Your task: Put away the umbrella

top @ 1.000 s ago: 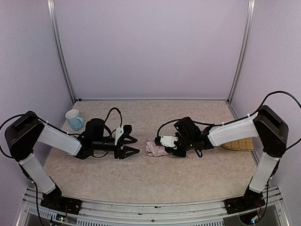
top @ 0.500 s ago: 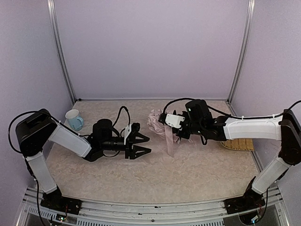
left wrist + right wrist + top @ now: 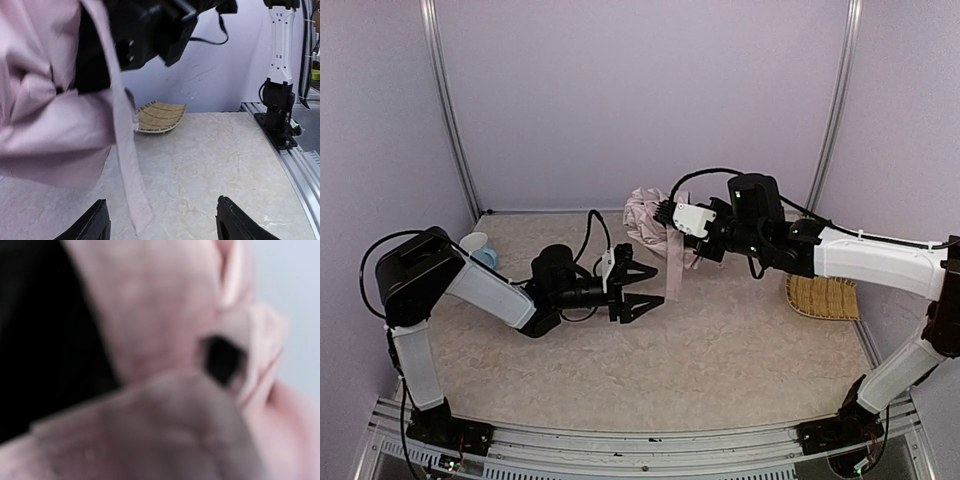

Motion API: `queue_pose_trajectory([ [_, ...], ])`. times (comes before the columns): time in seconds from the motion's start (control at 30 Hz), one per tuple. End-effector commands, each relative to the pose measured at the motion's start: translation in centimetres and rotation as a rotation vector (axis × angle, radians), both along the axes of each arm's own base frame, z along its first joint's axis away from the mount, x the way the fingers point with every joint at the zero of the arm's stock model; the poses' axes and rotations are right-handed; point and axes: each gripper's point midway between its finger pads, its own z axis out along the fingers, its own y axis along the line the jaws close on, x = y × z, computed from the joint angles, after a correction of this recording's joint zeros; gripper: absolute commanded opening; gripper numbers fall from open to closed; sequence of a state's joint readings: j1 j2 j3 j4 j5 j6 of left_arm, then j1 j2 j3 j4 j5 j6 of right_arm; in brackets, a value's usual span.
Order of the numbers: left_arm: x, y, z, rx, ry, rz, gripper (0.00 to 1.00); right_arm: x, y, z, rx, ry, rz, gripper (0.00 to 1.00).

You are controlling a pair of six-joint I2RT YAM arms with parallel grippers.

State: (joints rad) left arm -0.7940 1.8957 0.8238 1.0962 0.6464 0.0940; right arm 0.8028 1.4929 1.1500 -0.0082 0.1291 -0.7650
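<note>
Lilac walls [image 3: 640, 100] close in a marbled beige table [image 3: 720, 350]. Toward 12 o'clock from the table's middle, the umbrella [image 3: 643, 213] hangs clear of the surface as a crumpled pink bundle. The right gripper [image 3: 663, 214] is clamped on it from the 3 o'clock side. Its strap [image 3: 672, 262] dangles straight down.

At 6 o'clock from the bundle, the left gripper [image 3: 657, 289] points toward 3 o'clock with its jaws spread wide and nothing between them. The strap's end is just beside its lower finger.

The left wrist view shows the strap falling between the two fingertips. The right wrist view is all blurred pink fabric with a dark patch, probably the lining.

A mat [image 3: 820, 297] lies at 3 o'clock on the table. A mug [image 3: 472, 243] stands at 9 o'clock, partly behind the left arm.
</note>
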Motion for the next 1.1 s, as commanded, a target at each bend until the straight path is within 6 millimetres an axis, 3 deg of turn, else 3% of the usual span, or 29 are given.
queue_pose_trajectory([
  [0.0,2.8,-0.5,0.2,-0.026,-0.041,0.099,0.72,-0.4,0.5,5.4,0.113,-0.064,0.033,0.00],
  [0.2,1.9,-2.1,-0.1,-0.045,-0.041,-0.025,0.75,-0.9,0.8,6.7,0.136,-0.069,0.052,0.00],
  [0.27,1.8,-2.7,-1.1,-0.032,-0.023,-0.047,0.73,-1.0,0.7,7.1,0.144,-0.075,0.052,0.00],
  [0.4,2.2,-3.4,-2.0,-0.015,-0.007,-0.070,0.61,-1.7,1.1,7.6,0.169,-0.068,0.087,0.00],
  [0.5,1.7,-3.7,-2.0,-0.009,-0.011,-0.102,0.43,-1.8,1.0,7.8,0.177,-0.063,0.092,0.00],
  [0.6,1.1,-3.4,-1.6,-0.013,-0.003,-0.130,0.01,-1.8,0.9,7.9,0.187,-0.057,0.081,0.00],
  [0.77,0.1,-1.2,-1.4,-0.032,0.050,-0.172,0.00,-0.9,-0.9,8.9,0.252,-0.031,0.026,0.00],
  [0.93,0.9,1.1,-5.1,0.033,0.168,-0.142,0.00,0.0,-4.3,12.3,0.405,-0.002,0.007,0.00],
  [1.07,1.9,1.3,-8.0,0.116,0.203,-0.106,0.00,-1.6,-4.3,13.8,0.436,0.003,0.104,0.00],
])
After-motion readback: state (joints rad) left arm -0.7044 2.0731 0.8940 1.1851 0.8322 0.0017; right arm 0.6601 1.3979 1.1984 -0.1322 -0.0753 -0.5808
